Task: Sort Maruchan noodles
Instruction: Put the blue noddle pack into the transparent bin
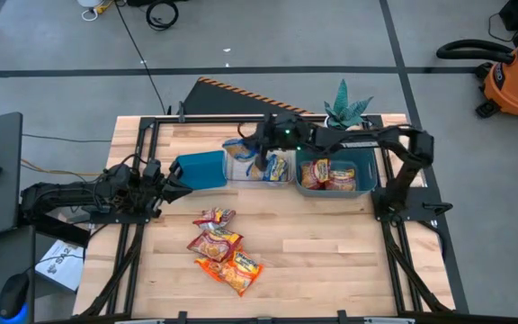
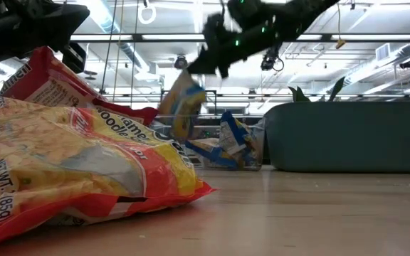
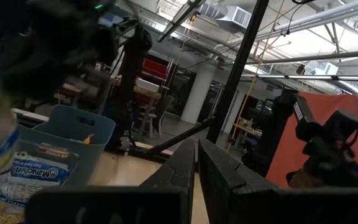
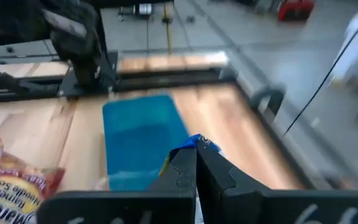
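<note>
While the right gripper (image 1: pixel 261 150) hangs above the clear bin (image 1: pixel 238 176) at the table's far edge, its fingers are pinched on a blue-and-yellow noodle packet (image 2: pixel 181 104), which dangles in the air over that bin in the low view. More blue-and-yellow packets (image 1: pixel 277 167) sit inside the clear bin. Just beside it, a teal bin (image 1: pixel 365 176) holds red-and-yellow packets (image 1: pixel 328 174), and on its other side a blue bin (image 1: pixel 201 169) lies tipped on its side. Nearer the front, a loose cluster of orange-red packets (image 1: pixel 223 248) rests on the wooden table (image 1: pixel 331 252). The left gripper (image 1: pixel 171 184) waits raised beside the blue bin, fingers nearly closed with nothing between them.
</note>
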